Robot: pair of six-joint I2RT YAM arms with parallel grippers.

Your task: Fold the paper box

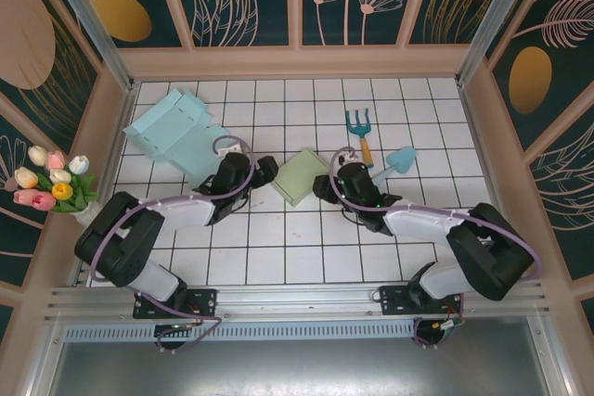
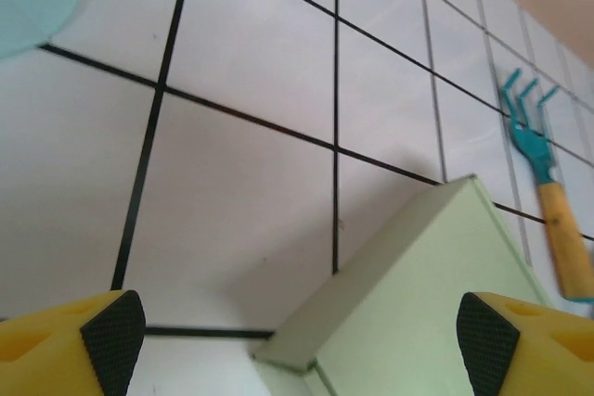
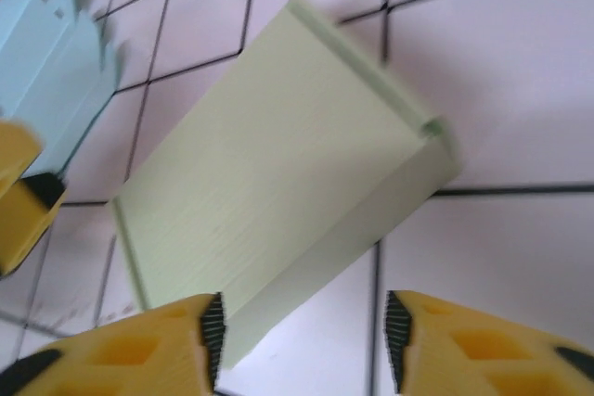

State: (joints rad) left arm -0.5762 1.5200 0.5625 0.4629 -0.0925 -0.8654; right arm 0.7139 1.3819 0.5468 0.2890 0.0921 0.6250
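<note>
The white counter (image 1: 278,248) has a flat blue paper sheet (image 1: 176,132) at its far left. The green paper box (image 1: 302,176) lies in the middle, between the two hands. It looks light and thin, easy to dent and quick to slide, so I would pinch it softly by an edge. The left hand (image 2: 299,340) is spread wide at one corner. The right hand (image 3: 302,336) is spread too, holding nothing.

Pale green paper box (image 1: 303,176), lying flat
</note>
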